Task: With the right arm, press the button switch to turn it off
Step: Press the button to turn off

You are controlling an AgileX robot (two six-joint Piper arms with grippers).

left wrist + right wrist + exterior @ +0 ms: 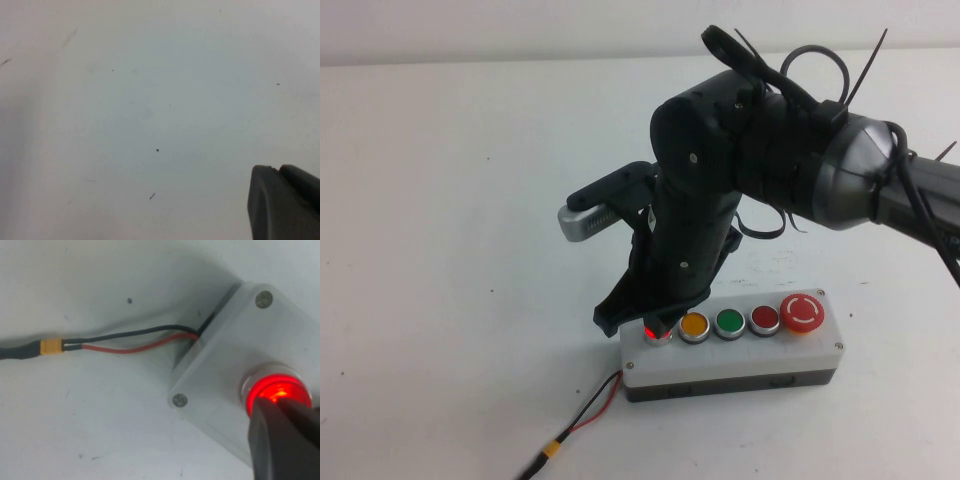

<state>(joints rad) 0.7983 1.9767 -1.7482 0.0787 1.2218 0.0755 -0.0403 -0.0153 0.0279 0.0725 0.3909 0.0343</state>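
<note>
The button switch (655, 331) glows red at the left end of the box (730, 362), which sits toward the near edge of the tabletop (440, 250), right of the middle. In the high view most of the switch is hidden under the right gripper (660, 325); only a lit sliver and part of its silver ring show. The right wrist view shows it better (276, 390): bright red, ring visible, with the gripper (285, 440) tip lying over its edge and seemingly touching it. The fingers (275, 445) lie pressed together, holding nothing.

To the switch's right stand a yellow button (694, 325), a green button (729, 322), a dark red button (764, 319) and a large mushroom button (803, 311), all uncovered. The right arm (840, 180) reaches in from the right edge and comes down steeply over the box's left end, blocking the tabletop behind it. Red and black wires (590, 415) leave the box's left side and run to the near edge, where they are cut off; a yellow connector (51, 347) joins them.

Of the left gripper (285, 205) only a dark corner shows in its wrist view, above bare tabletop (150, 100); whether it is open cannot be told. The tabletop is open left of the box and toward the far edge.
</note>
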